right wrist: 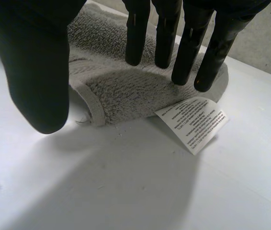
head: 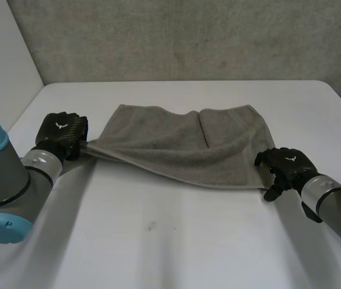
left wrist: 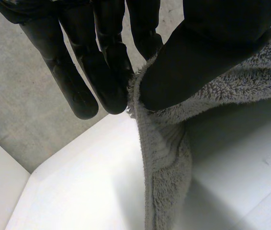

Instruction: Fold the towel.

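Note:
A grey towel lies folded across the middle of the white table, its left end lifted off the surface. My left hand pinches that left corner between thumb and fingers, and the towel hangs down from the grip. My right hand is at the towel's near right corner, just off its edge. Its fingers are straight above the towel corner and its thumb stands apart, so nothing is held. A white care label sticks out from that corner onto the table.
A grey concrete wall rises behind the table's far edge. A white panel stands at the far left. Bare table spreads in front of the towel between the arms.

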`<control>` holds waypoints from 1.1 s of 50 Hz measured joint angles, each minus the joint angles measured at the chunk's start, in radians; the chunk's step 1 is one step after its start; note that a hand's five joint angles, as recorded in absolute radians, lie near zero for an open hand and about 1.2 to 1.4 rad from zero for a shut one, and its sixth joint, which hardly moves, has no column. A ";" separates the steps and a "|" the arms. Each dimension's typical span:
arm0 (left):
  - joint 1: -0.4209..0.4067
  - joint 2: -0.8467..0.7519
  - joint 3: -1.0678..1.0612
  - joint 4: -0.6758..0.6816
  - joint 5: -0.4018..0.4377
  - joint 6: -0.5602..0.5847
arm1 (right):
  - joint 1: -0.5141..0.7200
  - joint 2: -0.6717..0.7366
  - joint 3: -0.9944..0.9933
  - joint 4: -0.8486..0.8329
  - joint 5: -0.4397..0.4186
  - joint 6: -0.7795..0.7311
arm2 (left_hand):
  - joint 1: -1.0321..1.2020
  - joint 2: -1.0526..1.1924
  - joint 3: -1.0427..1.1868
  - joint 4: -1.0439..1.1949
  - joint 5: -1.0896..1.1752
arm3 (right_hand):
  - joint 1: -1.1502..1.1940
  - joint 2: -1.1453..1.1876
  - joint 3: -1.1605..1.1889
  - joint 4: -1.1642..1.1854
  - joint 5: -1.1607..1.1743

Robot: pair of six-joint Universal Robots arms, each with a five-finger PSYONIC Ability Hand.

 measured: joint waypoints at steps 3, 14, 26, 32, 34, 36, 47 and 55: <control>0.001 -0.001 0.000 0.000 0.000 0.000 | 0.006 0.034 -0.013 -0.036 0.002 0.012 | 0.000 0.000 0.000 0.000 0.000 | 0.064 0.082 0.076 0.073 0.067; 0.002 -0.003 -0.001 0.000 0.000 0.000 | 0.011 0.105 -0.077 -0.077 0.018 0.024 | 0.000 0.000 0.000 0.000 0.000 | 0.121 0.151 0.143 0.143 0.134; 0.000 -0.004 -0.007 -0.002 0.000 0.001 | 0.011 0.095 -0.130 -0.078 0.057 0.069 | 0.000 0.000 0.000 0.000 0.000 | 0.529 0.650 0.630 0.630 0.599; -0.007 0.021 -0.023 -0.026 0.000 0.009 | 0.004 -0.035 -0.166 -0.037 0.097 0.058 | 0.000 0.000 0.000 0.000 0.000 | 0.548 0.716 0.719 0.724 0.679; -0.009 0.046 -0.028 -0.052 0.000 0.017 | 0.002 -0.086 -0.183 0.016 0.089 0.018 | 0.000 0.000 0.000 0.000 0.000 | 0.548 0.716 0.719 0.725 0.681; -0.011 0.072 -0.032 -0.088 0.000 0.030 | 0.002 -0.117 -0.195 0.066 0.079 -0.023 | 0.000 0.000 0.000 0.000 0.000 | 0.548 0.716 0.719 0.725 0.681; -0.017 0.185 -0.023 -0.451 -0.002 0.186 | 0.003 -0.212 -0.255 0.578 0.057 -0.605 | 0.000 0.000 0.000 0.000 0.000 | 0.548 0.716 0.719 0.725 0.689; -0.016 0.086 0.004 -0.536 -0.003 0.316 | 0.015 -0.114 -0.286 0.692 0.159 -0.806 | 0.000 0.000 0.000 0.000 0.000 | 0.548 0.717 0.719 0.725 0.695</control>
